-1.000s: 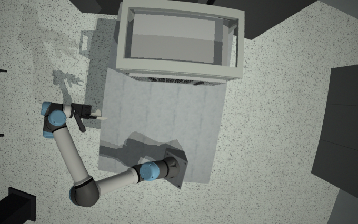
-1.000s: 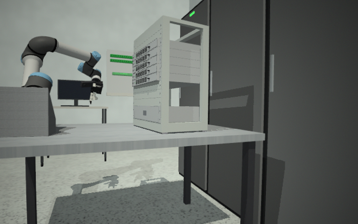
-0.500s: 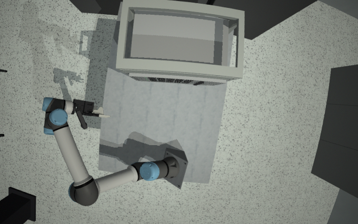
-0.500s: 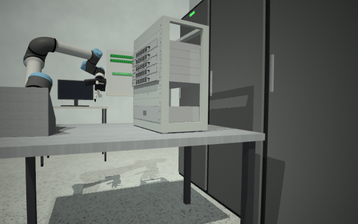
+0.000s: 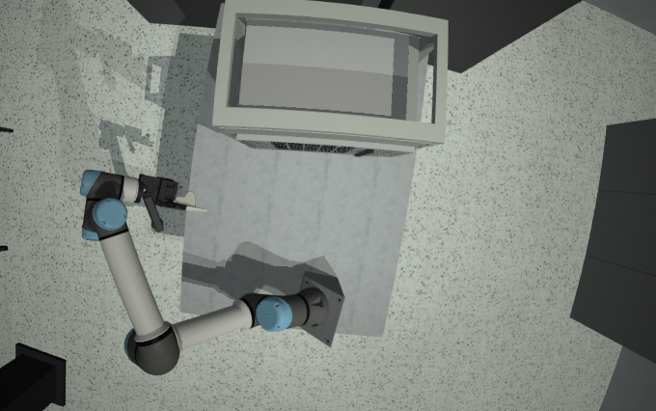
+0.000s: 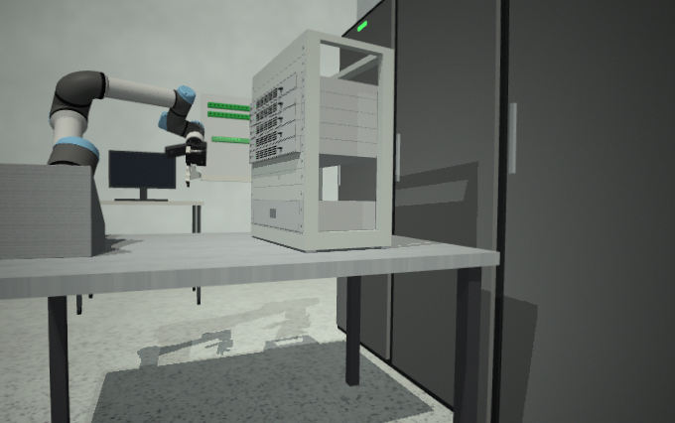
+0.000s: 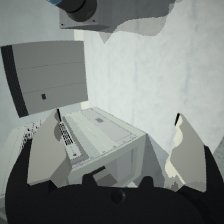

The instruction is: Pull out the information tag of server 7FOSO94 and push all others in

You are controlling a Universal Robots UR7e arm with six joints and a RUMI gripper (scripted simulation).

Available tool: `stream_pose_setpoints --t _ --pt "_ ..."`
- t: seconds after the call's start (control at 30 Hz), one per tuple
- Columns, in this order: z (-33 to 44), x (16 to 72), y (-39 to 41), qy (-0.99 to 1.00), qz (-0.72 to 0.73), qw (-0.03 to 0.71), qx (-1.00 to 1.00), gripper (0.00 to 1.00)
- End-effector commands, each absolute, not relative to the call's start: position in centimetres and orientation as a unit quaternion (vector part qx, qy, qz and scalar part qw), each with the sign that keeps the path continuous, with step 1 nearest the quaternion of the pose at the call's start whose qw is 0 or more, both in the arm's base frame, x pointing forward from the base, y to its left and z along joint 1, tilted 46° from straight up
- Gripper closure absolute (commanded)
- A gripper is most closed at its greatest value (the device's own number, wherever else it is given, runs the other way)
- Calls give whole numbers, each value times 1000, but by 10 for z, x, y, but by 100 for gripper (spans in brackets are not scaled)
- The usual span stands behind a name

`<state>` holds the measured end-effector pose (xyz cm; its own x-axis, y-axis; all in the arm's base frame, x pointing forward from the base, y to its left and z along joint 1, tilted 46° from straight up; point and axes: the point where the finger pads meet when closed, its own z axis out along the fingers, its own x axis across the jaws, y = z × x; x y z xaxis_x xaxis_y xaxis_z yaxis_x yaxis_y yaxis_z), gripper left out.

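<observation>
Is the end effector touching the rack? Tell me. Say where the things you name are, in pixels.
No, the end effector [image 5: 196, 202] [image 6: 191, 180] [image 7: 118, 111] hangs well to one side of the rack [image 5: 329, 118] [image 6: 312, 149] [image 7: 131, 147], with table visible between them.
</observation>
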<state>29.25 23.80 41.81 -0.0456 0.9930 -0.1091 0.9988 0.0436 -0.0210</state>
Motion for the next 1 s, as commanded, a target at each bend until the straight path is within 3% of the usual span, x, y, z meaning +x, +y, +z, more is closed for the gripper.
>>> stream_pose_setpoints --t 0.0,0.97 --pt "418 301 228 710 -45 32 702 0" --pt "418 344 155 626 -49 26 777 0"
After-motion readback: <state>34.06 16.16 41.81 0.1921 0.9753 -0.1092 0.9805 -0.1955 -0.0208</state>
